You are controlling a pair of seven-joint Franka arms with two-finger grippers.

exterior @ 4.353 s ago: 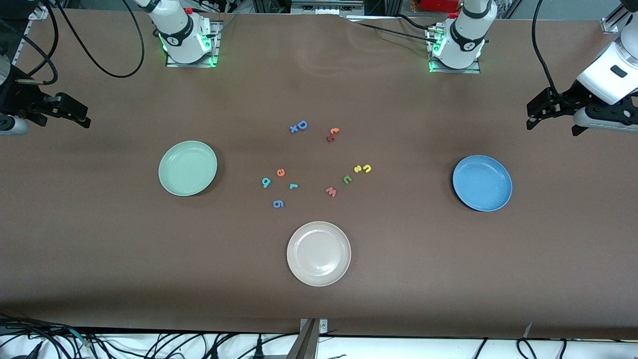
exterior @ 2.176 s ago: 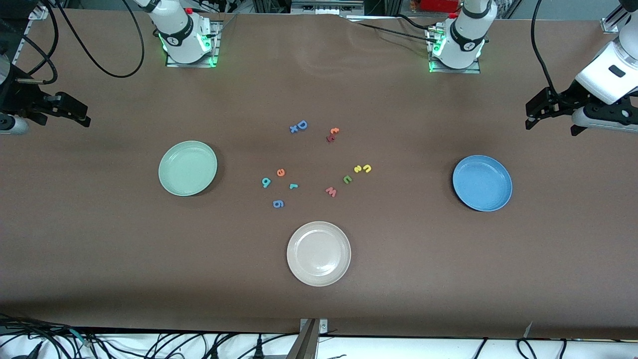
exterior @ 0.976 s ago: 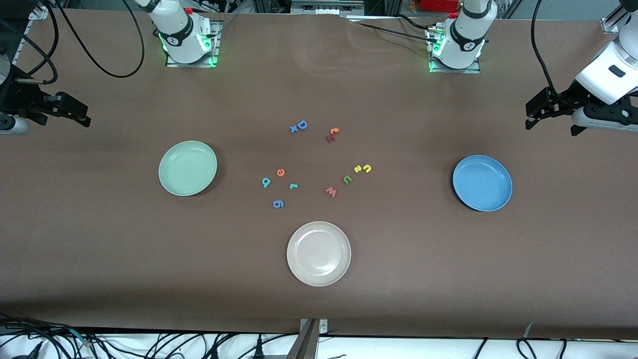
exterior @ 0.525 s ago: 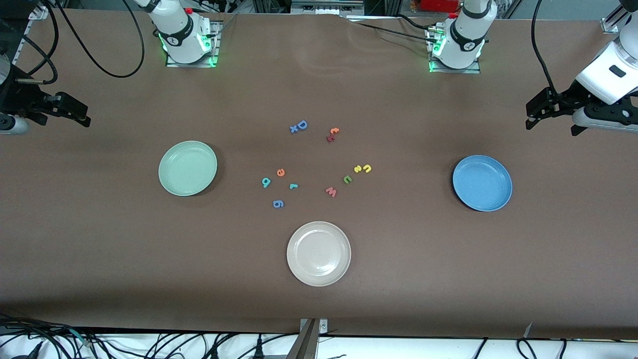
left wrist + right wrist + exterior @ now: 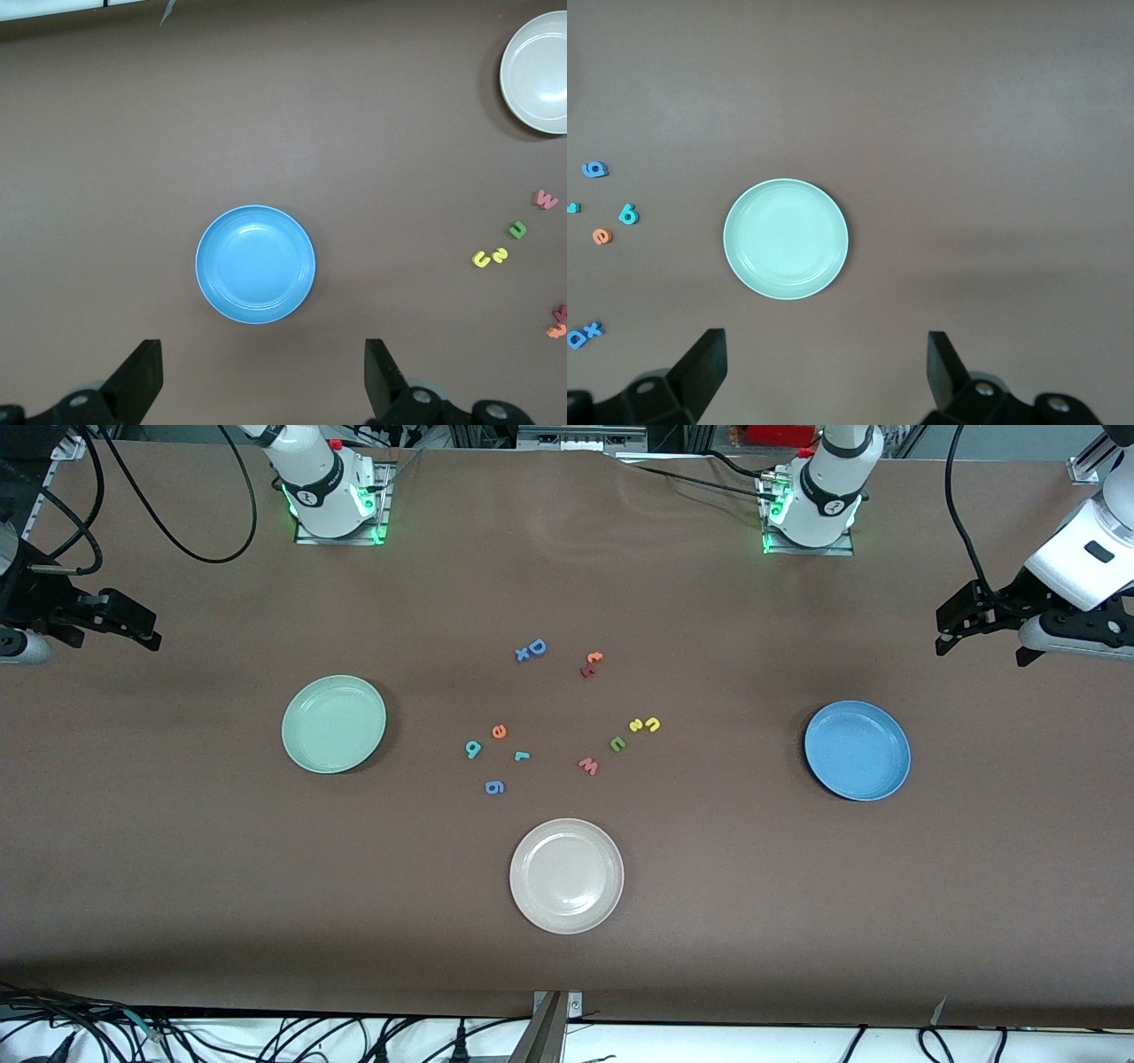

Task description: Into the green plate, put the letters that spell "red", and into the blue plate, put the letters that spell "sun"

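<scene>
The green plate (image 5: 335, 724) (image 5: 786, 239) lies empty toward the right arm's end of the table. The blue plate (image 5: 858, 750) (image 5: 255, 264) lies empty toward the left arm's end. Between them lie the orange "e" (image 5: 499, 732), teal "d" (image 5: 473, 749) and teal "r" (image 5: 522, 756), and beside those the yellow "s" (image 5: 637, 725), a yellow "u"/"n" (image 5: 651, 724) and a green "u"/"n" (image 5: 617, 744). My left gripper (image 5: 983, 646) (image 5: 261, 381) hangs open above the table next to the blue plate. My right gripper (image 5: 115, 633) (image 5: 824, 372) hangs open next to the green plate. Both hold nothing.
A cream-white plate (image 5: 567, 876) lies nearer the front camera than the letters. Other letters lie among them: a blue "g" (image 5: 495, 786), a pink "w" (image 5: 588, 765), a blue "D" (image 5: 535, 647) and an orange "t" (image 5: 594, 657).
</scene>
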